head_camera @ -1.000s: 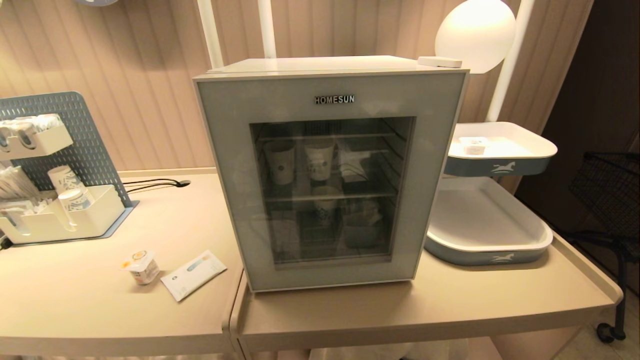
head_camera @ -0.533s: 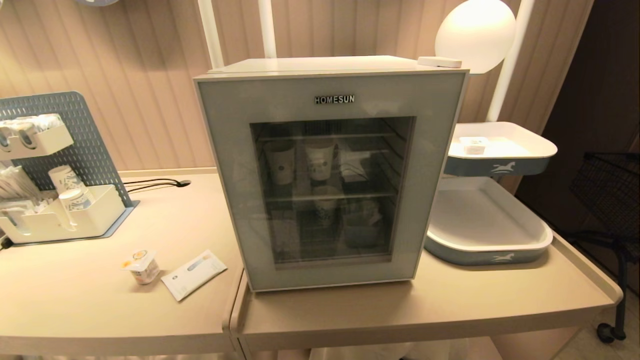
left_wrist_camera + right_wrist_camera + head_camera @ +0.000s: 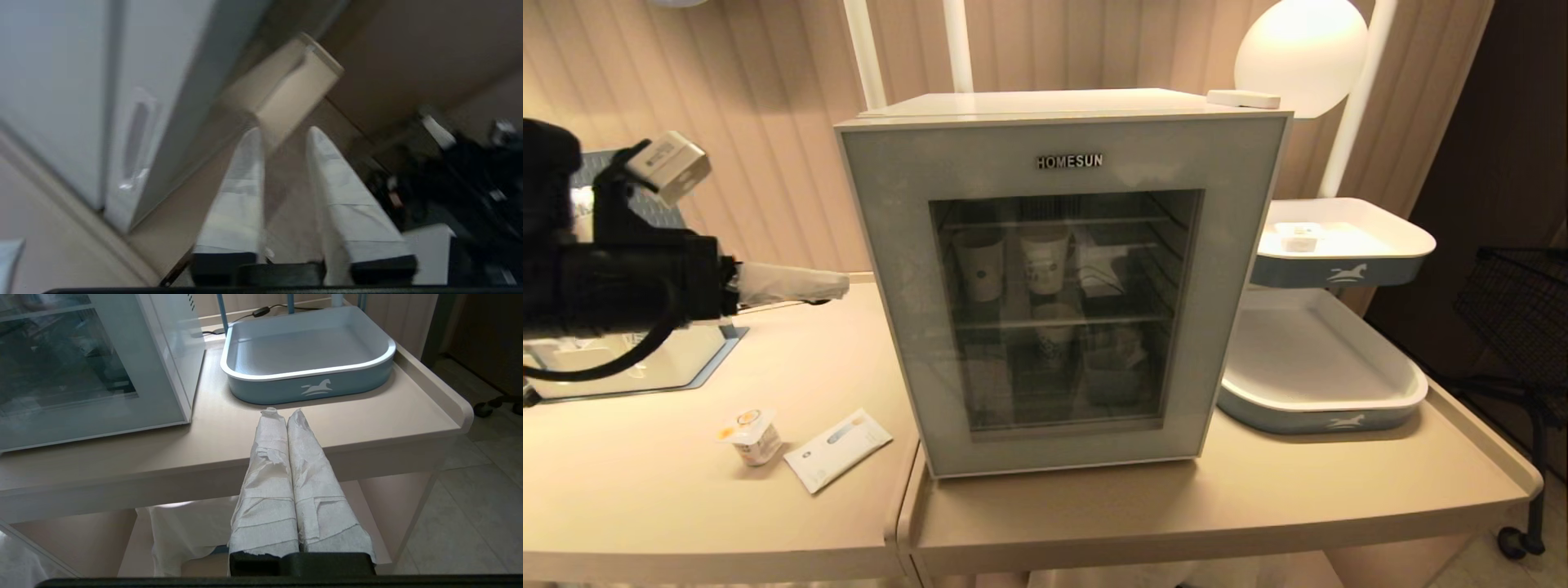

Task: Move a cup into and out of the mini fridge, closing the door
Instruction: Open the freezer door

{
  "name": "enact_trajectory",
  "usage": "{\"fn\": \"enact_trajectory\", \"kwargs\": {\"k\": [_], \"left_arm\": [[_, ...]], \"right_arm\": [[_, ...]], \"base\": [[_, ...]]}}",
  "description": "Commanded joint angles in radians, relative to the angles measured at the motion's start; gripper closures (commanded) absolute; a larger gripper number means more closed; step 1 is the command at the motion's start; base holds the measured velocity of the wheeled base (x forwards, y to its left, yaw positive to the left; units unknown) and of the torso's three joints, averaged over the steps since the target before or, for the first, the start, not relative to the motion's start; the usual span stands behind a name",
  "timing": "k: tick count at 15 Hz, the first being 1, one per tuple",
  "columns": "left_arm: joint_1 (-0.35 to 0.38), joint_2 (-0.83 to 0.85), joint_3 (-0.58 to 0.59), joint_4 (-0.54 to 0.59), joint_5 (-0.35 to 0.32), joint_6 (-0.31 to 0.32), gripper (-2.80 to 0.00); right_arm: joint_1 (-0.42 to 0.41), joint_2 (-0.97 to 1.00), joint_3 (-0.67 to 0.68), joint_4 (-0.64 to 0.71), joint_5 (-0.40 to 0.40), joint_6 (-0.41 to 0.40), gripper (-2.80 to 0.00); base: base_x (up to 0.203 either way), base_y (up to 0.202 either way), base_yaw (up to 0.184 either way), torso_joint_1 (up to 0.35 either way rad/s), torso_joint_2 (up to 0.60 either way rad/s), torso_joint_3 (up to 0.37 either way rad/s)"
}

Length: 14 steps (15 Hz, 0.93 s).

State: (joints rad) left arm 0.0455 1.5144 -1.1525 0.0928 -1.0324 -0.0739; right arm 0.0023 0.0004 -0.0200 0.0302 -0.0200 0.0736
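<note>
**White pot on the table, fridge door shut, left arm raised**

White and tapered, the cup point(image 3: 752, 437) stands upright near the front edge of the left table point(image 3: 645, 506), its foil lid bearing a yellow-orange mark. Just beside it, towards the seam between the two tables, a flat white sachet point(image 3: 837, 448) lies on the surface. The mini fridge point(image 3: 1058, 278) stands on the right table point(image 3: 1217, 506), close to that table's left edge, and the door point(image 3: 890, 269) is shut flat against the cabinet; taller paper cups point(image 3: 1013, 263) show on wire shelves behind the glass. The left gripper point(image 3: 837, 284) is held above the back part of the left table, level, pointing at the fridge's left side and apart from it. In the left wrist view its two paper-wrapped fingers point(image 3: 239, 196) stand a little apart with nothing between them. The right gripper point(image 3: 282, 412), seen in the right wrist view only, hangs before the front edge of the right table, its wrapped fingers pressed together and empty. A blue tray point(image 3: 310, 386) sits at the right table's back right corner, beside the fridge.
</note>
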Motion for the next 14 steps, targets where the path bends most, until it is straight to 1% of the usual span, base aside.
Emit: {"fn": "enact_trajectory", "kwargs": {"k": [1,2,4,6,7,8,9,13,14], "left_arm": [[0.003,0.118,0.055,-0.058,-0.174,0.095,-2.8],[-0.002,0.142,0.091,-0.098,-0.18,0.139,-2.8],[-0.018,0.189,0.128,-0.173,-0.186,0.173,-2.8],[-0.017,0.238,0.159,-0.29,-0.185,0.212,-2.8],[0.0,0.258,0.172,-0.362,-0.184,0.233,-2.8],[0.039,0.259,0.192,-0.405,-0.189,0.242,-2.8],[0.055,0.24,0.214,-0.433,-0.191,0.244,-2.8],[0.111,0.168,0.235,-0.427,-0.192,0.233,-2.8],[0.111,0.172,0.232,-0.427,-0.192,0.233,-2.8]], "right_arm": [[0.001,0.0,0.0,-0.001,0.0,0.0,0.0],[0.001,0.0,0.0,0.0,0.0,0.0,0.0],[0.001,0.0,0.0,0.0,0.0,0.0,0.0],[0.001,0.0,0.0,-0.001,0.0,0.0,0.0],[0.001,0.0,0.0,0.0,0.0,0.0,0.0],[0.001,0.0,0.0,0.0,0.0,0.0,0.0],[0.001,0.0,0.0,0.0,0.0,0.0,0.0],[0.001,0.0,0.0,-0.001,0.0,0.0,0.0],[0.001,0.0,0.0,0.0,0.0,0.0,0.0]], "base": [[0.0,0.0,0.0,0.0,0.0,0.0],[0.0,0.0,0.0,0.0,0.0,0.0],[0.0,0.0,0.0,0.0,0.0,0.0],[0.0,0.0,0.0,0.0,0.0,0.0],[0.0,0.0,0.0,0.0,0.0,0.0],[0.0,0.0,0.0,0.0,0.0,0.0],[0.0,0.0,0.0,0.0,0.0,0.0],[0.0,0.0,0.0,0.0,0.0,0.0],[0.0,0.0,0.0,0.0,0.0,0.0]]}}
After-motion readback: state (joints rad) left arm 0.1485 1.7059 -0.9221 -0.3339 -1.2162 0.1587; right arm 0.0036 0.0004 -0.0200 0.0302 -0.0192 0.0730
